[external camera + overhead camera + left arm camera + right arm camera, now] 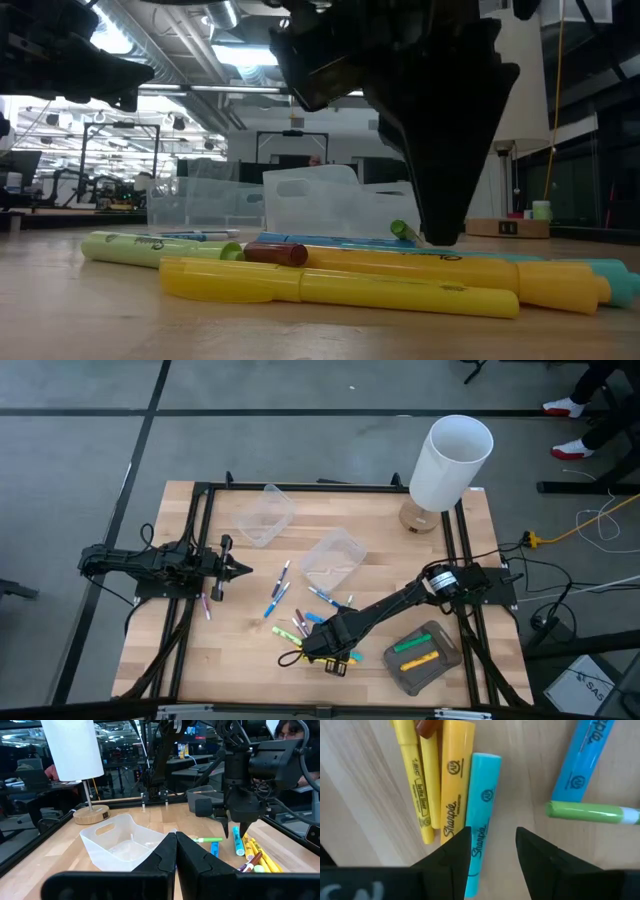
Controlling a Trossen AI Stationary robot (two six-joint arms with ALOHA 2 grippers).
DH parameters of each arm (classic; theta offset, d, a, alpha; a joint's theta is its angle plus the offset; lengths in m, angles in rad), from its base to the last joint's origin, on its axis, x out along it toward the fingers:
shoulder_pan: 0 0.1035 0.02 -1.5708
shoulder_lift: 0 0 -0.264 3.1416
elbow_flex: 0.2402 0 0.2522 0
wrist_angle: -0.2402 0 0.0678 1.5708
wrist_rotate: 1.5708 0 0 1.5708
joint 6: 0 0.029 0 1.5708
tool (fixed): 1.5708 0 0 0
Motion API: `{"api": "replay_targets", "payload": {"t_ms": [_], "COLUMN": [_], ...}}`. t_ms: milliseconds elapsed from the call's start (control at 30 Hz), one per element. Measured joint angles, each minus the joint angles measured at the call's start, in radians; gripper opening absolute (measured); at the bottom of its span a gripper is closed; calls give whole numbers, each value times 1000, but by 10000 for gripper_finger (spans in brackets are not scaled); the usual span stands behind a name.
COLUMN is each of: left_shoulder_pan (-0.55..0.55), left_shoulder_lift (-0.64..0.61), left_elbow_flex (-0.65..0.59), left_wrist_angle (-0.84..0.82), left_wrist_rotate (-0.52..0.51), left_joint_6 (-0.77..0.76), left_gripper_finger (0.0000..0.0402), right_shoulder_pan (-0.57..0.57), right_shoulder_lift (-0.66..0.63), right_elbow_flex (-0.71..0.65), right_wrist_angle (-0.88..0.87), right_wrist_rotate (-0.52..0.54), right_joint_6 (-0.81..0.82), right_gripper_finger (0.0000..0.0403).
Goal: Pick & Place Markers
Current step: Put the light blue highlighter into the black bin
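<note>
The right gripper [492,845] hangs low over the markers [310,628] clustered on the wooden surface [240,650], fingers spread and empty beside a light-blue Sharpie [481,820]. The left gripper [238,569] waits apart, fingers closed.

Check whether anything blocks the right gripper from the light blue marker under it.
Nothing visible does. The right gripper is open right over the light blue marker, one finger at its edge. A yellow marker lies touching it on one side; the other side is bare table.
</note>
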Motion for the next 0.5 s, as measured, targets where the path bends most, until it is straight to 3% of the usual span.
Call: {"api": "replay_targets", "payload": {"t_ms": [500], "left_shoulder_pan": [0], "left_shoulder_lift": [0], "left_elbow_flex": [0], "left_wrist_angle": [0], "left_wrist_rotate": [0], "left_joint_6": [0], "left_gripper_finger": [4], "right_shoulder_pan": [0], "right_shoulder_lift": [46], "right_elbow_flex": [1], "right_wrist_angle": [-2], "right_wrist_rotate": [-19], "right_joint_6": [-28], "right_gripper_finger": [155]}}
